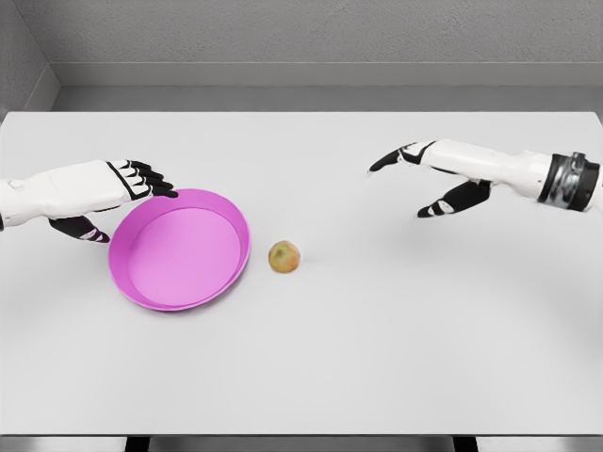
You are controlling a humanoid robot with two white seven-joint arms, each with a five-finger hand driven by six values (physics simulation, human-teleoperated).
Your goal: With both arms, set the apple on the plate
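A small yellow-green apple [285, 257] with a reddish blush lies on the white table, just right of the pink plate [151, 282]. The plate sits left of centre and holds nothing. My left hand [127, 193] hovers at the plate's upper left rim, fingers extended over the rim and thumb below, grasping nothing that I can see. My right hand [415, 179] is above the table to the upper right of the apple, well apart from it, with fingers spread and thumb hanging down.
The white table [377, 358] fills the view, its front edge at the bottom. A grey wall runs behind its far edge.
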